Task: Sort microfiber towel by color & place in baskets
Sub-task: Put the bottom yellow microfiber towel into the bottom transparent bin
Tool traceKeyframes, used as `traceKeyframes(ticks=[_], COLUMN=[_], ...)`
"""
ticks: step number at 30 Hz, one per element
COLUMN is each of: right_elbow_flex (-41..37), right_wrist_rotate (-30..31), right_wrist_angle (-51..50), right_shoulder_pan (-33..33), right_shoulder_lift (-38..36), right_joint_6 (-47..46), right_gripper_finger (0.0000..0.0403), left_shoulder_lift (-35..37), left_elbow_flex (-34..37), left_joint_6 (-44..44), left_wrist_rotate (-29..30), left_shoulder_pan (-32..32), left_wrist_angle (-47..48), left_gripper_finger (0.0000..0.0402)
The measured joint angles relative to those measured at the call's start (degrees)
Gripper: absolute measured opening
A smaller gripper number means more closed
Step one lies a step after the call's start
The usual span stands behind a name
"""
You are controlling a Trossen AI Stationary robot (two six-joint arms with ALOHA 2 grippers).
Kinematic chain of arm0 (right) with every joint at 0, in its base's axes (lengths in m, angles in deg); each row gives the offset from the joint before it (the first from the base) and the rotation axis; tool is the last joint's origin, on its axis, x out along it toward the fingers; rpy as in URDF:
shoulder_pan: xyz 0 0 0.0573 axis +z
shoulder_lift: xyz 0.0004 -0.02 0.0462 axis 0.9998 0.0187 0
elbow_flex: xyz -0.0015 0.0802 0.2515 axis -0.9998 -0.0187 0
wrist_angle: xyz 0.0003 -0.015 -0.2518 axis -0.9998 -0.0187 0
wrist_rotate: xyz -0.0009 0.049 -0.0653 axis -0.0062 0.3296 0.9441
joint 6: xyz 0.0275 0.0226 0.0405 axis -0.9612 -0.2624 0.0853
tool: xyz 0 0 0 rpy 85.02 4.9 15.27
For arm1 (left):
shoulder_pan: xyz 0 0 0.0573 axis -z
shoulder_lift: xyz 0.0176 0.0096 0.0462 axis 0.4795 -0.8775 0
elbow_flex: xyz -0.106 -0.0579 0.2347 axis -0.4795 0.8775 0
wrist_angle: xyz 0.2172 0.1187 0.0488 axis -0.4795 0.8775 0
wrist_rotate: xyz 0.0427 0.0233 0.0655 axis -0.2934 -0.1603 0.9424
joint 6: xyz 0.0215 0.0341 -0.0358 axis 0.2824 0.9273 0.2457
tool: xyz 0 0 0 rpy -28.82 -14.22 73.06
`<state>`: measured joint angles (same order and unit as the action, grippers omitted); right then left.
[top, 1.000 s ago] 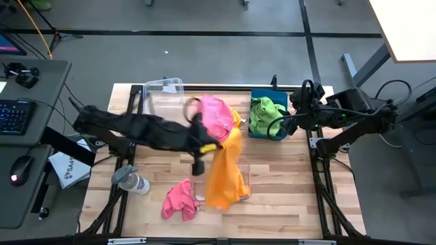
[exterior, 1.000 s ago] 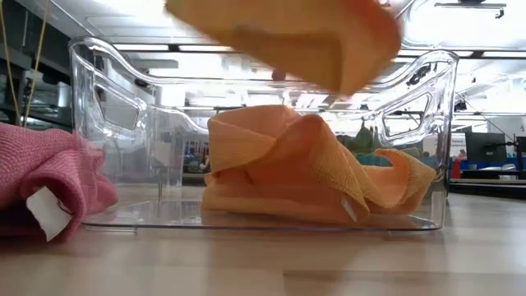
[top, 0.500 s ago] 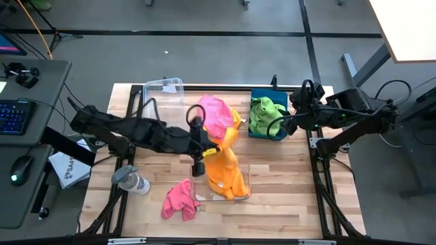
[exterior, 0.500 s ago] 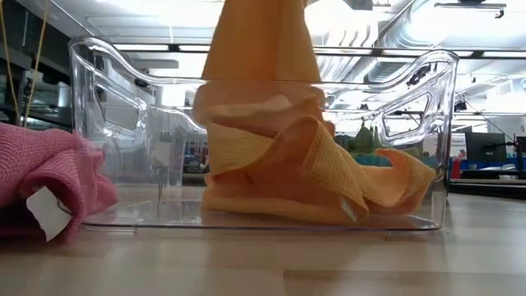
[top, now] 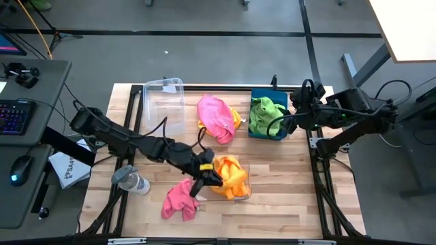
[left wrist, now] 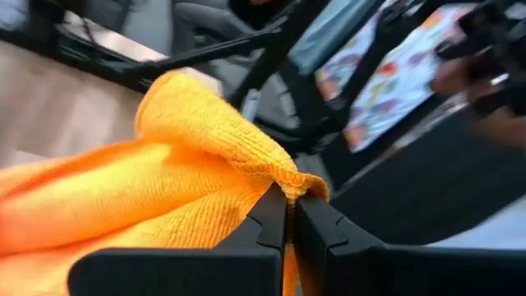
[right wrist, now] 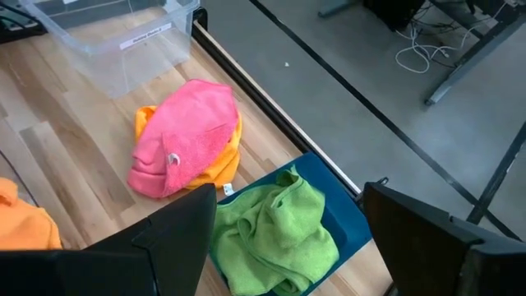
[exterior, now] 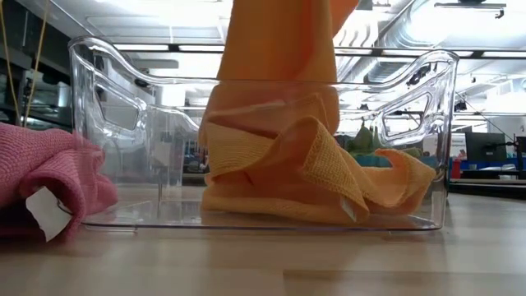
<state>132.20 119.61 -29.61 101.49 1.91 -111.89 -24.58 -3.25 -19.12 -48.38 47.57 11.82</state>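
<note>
My left gripper (top: pixel 206 174) is shut on an orange towel (top: pixel 229 175) over the near clear basket (top: pixel 246 194). In the low view that towel (exterior: pixel 279 49) hangs down into the basket (exterior: pixel 107 123), onto a crumpled orange towel (exterior: pixel 329 177) on its floor. A pink towel (top: pixel 180 199) lies on the table left of the basket. Another pink towel (top: pixel 216 117) lies on an orange one (top: pixel 236 119) farther back. A green towel (top: pixel 266 112) fills the blue basket (top: pixel 259 94). My right gripper (right wrist: pixel 288 197) hovers open over the blue basket's right side. My left gripper pinches a bunched fold of the orange towel (left wrist: pixel 288 182) between its two fingers (left wrist: pixel 267 222), reaching in from the table's left. The towel hangs slack below the hold, and its lower part rests on the orange towel in the clear basket.
A second clear basket (top: pixel 165 99) stands at the far left of the table. A grey-capped clear bottle (top: pixel 129 180) lies near the left edge. Bare wood shows along the near edge and right of the near basket.
My left gripper has moved toward the near edge and down, staying shut. The orange towel, which hung long and spread above the table, has sunk into the near clear basket and bunched up on the towel there.
</note>
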Motion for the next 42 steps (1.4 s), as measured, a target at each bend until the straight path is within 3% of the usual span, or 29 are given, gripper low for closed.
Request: traceKeyframes(ticks=[4, 8, 13, 25, 30, 35, 42], right_elbow_flex=[0.0, 0.0, 0.02, 0.02, 0.02, 0.02, 0.02], right_wrist_rotate=[-0.09, -0.1, -0.04, 0.82, 0.31, -0.24, -6.81], right_wrist_angle=[0.0, 0.0, 0.02, 0.04, 0.05, 0.26, 1.84], right_shoulder_pan=[-0.29, -0.29, -0.29, -0.31, -0.31, -0.31, -0.31], right_shoulder_lift=[0.0, 0.01, 0.02, 0.02, 0.02, 0.04, 0.04], right_joint_6=[0.0, -0.11, -0.5, -2.06, -3.24, -3.5, -3.5], right_gripper_finger=[0.0304, 0.0304, 0.0304, 0.0304, 0.0304, 0.0304, 0.0304], left_shoulder_lift=[-0.12, -1.08, -4.55, -10.92, -10.08, -10.23, -10.18], left_elbow_flex=[8.43, 16.42, 19.86, 5.82, 3.25, -1.63, -15.12], left_joint_6=[-8.45, -15.8, -23.83, -12.6, -4.75, 1.95, 14.5], left_wrist_rotate=[-5.83, -6.18, -4.31, 0.43, -0.43, -4.4, -9.25], left_shoulder_pan=[-2.7, -4.13, -4.65, -3.52, -3.6, -3.99, -3.76], left_wrist_angle=[-11.53, -21.74, -15.21, 10.01, 10.57, 16.7, 36.34], left_gripper_finger=[0.0, 0.0, 0.0, 0.0, 0.0011, 0.0072, 0.019])
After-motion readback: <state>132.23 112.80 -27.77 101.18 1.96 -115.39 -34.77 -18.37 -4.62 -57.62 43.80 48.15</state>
